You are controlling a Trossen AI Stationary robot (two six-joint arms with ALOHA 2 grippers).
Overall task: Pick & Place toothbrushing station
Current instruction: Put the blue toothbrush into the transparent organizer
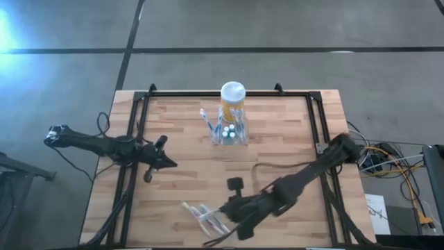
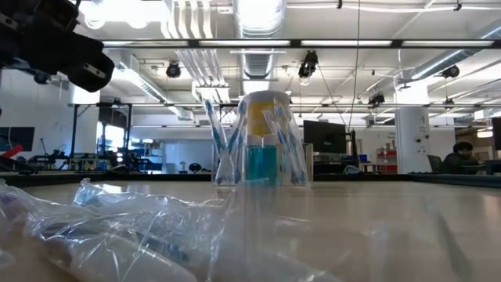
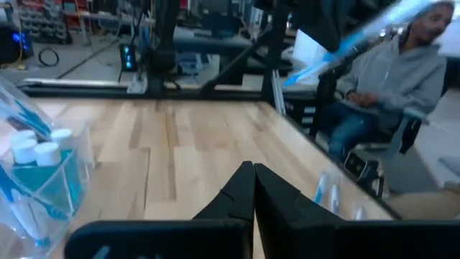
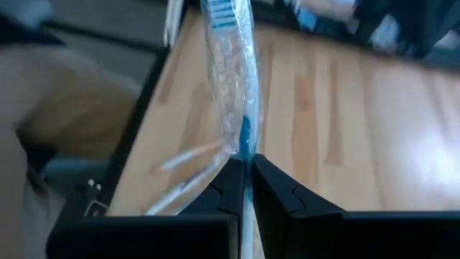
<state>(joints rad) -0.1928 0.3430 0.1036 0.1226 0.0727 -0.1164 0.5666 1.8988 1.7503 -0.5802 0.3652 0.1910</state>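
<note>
The toothbrushing station, a clear holder with several toothbrushes and four small teal bottles in its slots, stands on the table toward the far edge; it also shows in the low view and the left wrist view. My right gripper hangs above the near middle of the table, shut on a toothbrush in a clear wrapper. My left gripper is shut with nothing in it, at the table's left. My right gripper pinches the wrapped toothbrush between its two fingers at the blue part of the handle, through the clear wrapper. The brush runs on ahead of the fingers, bristle end away from them. It is lifted clear of the table.
A yellow jar with a white lid stands just behind the holder. More wrapped toothbrushes lie near the table's front edge, left of my right gripper. A person in a grey hooded top sits beyond the table's front edge.
</note>
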